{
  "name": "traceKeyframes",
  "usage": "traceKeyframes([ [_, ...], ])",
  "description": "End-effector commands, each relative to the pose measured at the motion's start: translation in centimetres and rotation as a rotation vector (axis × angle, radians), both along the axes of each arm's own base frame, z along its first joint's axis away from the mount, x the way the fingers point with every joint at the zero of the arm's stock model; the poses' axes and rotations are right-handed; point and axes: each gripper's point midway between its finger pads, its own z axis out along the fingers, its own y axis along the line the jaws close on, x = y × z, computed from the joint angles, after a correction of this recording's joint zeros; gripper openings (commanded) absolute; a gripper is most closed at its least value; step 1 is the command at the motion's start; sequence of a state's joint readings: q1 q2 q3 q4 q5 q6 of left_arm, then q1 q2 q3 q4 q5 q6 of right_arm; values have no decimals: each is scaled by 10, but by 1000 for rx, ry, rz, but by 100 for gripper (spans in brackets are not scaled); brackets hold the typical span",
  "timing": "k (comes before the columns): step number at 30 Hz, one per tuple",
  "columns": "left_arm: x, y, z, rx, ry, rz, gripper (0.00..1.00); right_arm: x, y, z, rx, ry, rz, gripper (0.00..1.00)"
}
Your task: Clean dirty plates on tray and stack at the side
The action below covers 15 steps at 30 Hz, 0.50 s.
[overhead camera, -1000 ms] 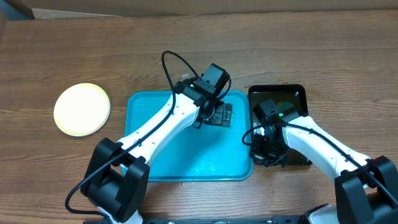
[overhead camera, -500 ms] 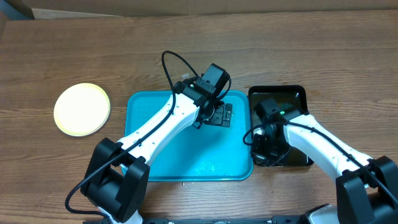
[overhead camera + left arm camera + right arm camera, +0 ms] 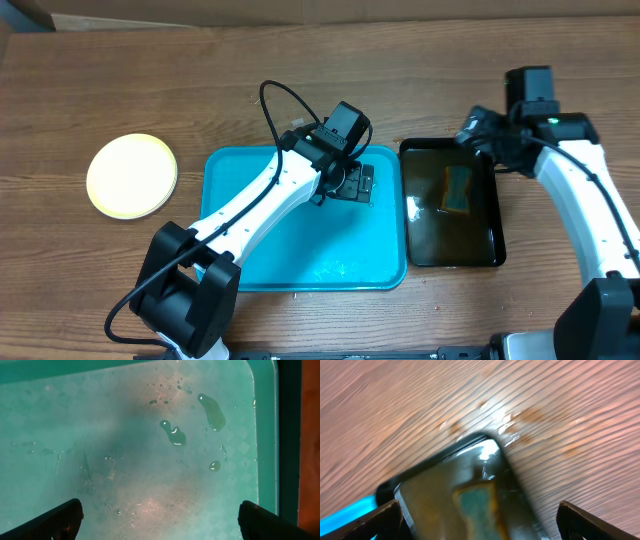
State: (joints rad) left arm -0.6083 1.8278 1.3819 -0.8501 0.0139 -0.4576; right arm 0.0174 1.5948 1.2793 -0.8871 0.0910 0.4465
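A pale yellow plate (image 3: 131, 176) lies on the wooden table, left of the turquoise tray (image 3: 290, 250). Whether other plates lie under it I cannot tell. The tray holds only water drops (image 3: 172, 434) on its wet floor (image 3: 125, 460). My left gripper (image 3: 351, 185) (image 3: 160, 521) hovers open over the tray's back right corner, with nothing between its fingers (image 3: 55, 519). My right gripper (image 3: 478, 135) (image 3: 480, 522) is open too, raised over the back right corner of the black tray (image 3: 470, 250) (image 3: 425, 487). A green sponge (image 3: 458, 189) (image 3: 480, 505) lies loose in that tray.
The black tray stands right beside the turquoise tray and holds murky water. Bare wooden table (image 3: 150, 80) runs along the back and the left. A cardboard edge (image 3: 300, 15) borders the far side.
My right gripper has opened, left the sponge in the black tray, and swung up and back to the right. The left arm has not moved.
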Motion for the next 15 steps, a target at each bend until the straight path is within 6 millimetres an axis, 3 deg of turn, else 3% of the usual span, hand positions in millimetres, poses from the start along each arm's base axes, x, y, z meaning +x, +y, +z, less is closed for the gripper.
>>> traceKeyframes([
  [1, 11, -2, 9, -3, -50, 6, 100, 5, -26, 17, -70, -51, -59, 100],
  [7, 41, 15, 16, 68, -182, 71, 100, 4, -29, 17, -70, -51, -67, 100],
  [15, 98, 68, 34, 103, -346, 250, 100, 4, -29, 17, -70, -51, -67, 100],
])
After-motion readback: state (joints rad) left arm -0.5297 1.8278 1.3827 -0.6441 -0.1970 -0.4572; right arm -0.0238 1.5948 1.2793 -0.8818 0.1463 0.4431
